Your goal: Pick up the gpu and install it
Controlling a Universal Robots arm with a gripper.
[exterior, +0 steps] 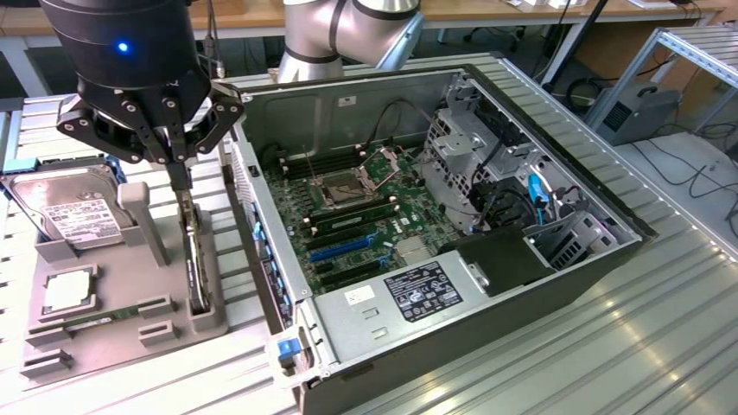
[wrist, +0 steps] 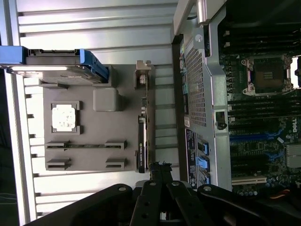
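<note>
The gpu [exterior: 199, 259] is a thin dark card standing on edge in a slot along one side of the grey holder tray [exterior: 116, 333], its metal bracket at the far end. In the wrist view the gpu [wrist: 142, 141] shows as a narrow dark strip on the tray [wrist: 89, 136]. My gripper [exterior: 181, 186] hangs above the card's nearer half with its fingers shut and nothing between them. The shut gripper [wrist: 157, 165] sits slightly to the side of the card's line in the wrist view. Whether the tips touch the card is unclear.
The tray also holds a hard drive [exterior: 75, 212], a processor chip [exterior: 69, 290] and a memory stick [exterior: 98, 317]. The open computer case [exterior: 554, 259] lies at the exterior view's right, its motherboard [exterior: 358, 216] and blue slots [exterior: 334, 251] exposed. Ribbed metal table all around.
</note>
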